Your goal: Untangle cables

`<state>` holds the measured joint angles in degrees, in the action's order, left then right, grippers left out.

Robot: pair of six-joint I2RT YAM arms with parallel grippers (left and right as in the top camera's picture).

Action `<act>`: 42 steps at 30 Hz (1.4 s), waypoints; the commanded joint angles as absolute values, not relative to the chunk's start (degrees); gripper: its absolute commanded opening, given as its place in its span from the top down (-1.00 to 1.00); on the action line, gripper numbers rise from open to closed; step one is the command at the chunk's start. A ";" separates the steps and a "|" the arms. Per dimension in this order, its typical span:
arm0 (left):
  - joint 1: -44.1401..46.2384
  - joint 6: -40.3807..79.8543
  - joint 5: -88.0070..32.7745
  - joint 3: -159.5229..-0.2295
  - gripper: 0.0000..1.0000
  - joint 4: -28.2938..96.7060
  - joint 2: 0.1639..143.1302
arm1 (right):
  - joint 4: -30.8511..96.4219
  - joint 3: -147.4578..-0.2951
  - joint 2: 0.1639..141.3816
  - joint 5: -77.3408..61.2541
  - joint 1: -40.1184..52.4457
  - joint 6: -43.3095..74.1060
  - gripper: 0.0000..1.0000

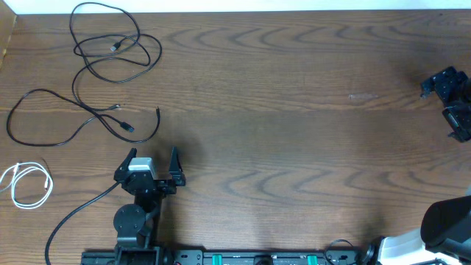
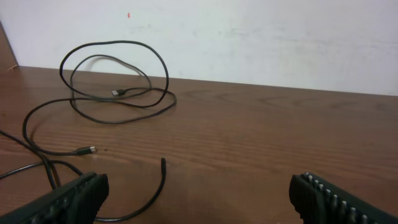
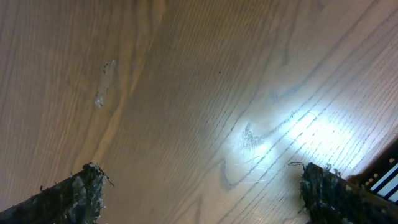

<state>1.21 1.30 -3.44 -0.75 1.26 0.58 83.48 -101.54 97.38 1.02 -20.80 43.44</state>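
upper black cable (image 1: 160, 53): thin flexible cord, lying in several loose loops at the far left corner of the table, small plug end inside the loops; one strand going down toward the second cord.
lower black cable (image 1: 9, 121): thin cord, one wide curve near the left edge, then crossing the strand of the upper one; free end turned to the far side, just in front of the left claw.
white cable (image 1: 48, 184): shorter thin cord, coiled in small flat loops at the left edge, apart from both black ones.
left claw (image 1: 153, 153): released, fingers spread wide, grasping nothing; low over the wood, near the free end of the lower cord, not touching it.
right claw (image 1: 447, 101): released and empty, at the far right side, well apart from all cords.
table (image 1: 294, 110): brown board with wood grain; pale scuff mark (image 3: 102, 84) and bright glare under the right claw.
around: thick black lead (image 1: 73, 213) from the left arm base; white wall (image 2: 261, 37) behind the table.
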 commanded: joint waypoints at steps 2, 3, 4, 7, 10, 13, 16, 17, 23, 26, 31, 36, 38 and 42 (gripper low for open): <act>0.93 1.34 -3.16 -0.23 -0.96 3.88 0.23 | 83.55 -101.54 93.60 1.32 -19.53 44.10 -0.99; 0.93 1.34 -3.14 -0.23 -0.96 3.88 0.23 | 83.53 -101.54 92.44 1.32 -18.96 44.10 -0.98; 0.93 1.34 -3.16 -0.23 -0.96 3.88 0.23 | 83.55 -101.54 91.22 1.32 -18.35 44.10 -0.99; 0.93 1.34 -3.16 -0.23 -0.95 3.88 0.23 | 83.53 -101.54 87.18 1.61 -16.05 44.10 -0.99; 0.93 1.34 -3.16 -0.23 -0.96 3.88 0.23 | 84.05 -101.54 83.85 3.95 -14.31 44.07 -0.99; 0.93 1.34 -3.16 -0.23 -0.96 3.88 0.23 | 84.14 -101.54 80.97 8.56 -12.36 44.10 -0.99; 0.93 1.34 -3.16 -0.23 -0.96 3.88 0.23 | 84.23 -101.49 79.05 10.83 -10.11 44.07 -0.99; 0.93 1.34 -3.16 -0.23 -0.96 3.88 0.23 | 84.20 -101.45 78.56 11.73 -9.21 44.07 -0.98; 0.93 1.34 -3.16 -0.23 -0.96 3.88 0.23 | 79.99 -100.18 76.58 13.34 -4.27 35.48 -0.99; 0.93 1.34 -3.16 -0.23 -0.96 3.88 0.23 | 74.52 -96.03 74.35 13.32 -1.74 31.75 -0.99; 0.93 1.34 -3.16 -0.23 -0.96 3.88 0.23 | 61.98 -82.76 67.77 11.29 0.86 25.98 -0.98; 0.93 1.34 -3.16 -0.23 -0.96 3.88 0.23 | 50.09 -69.19 59.83 7.25 0.84 18.76 -0.98; 0.93 1.34 -3.16 -0.23 -0.96 3.88 0.23 | 46.44 -64.31 56.49 6.92 0.84 17.65 -0.99; 0.93 1.34 -3.16 -0.23 -0.96 3.88 0.23 | 40.91 -55.22 49.93 6.92 0.80 17.69 -0.99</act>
<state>1.21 1.34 -3.27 -1.02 1.54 0.58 43.64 -60.62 54.35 7.64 0.25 20.36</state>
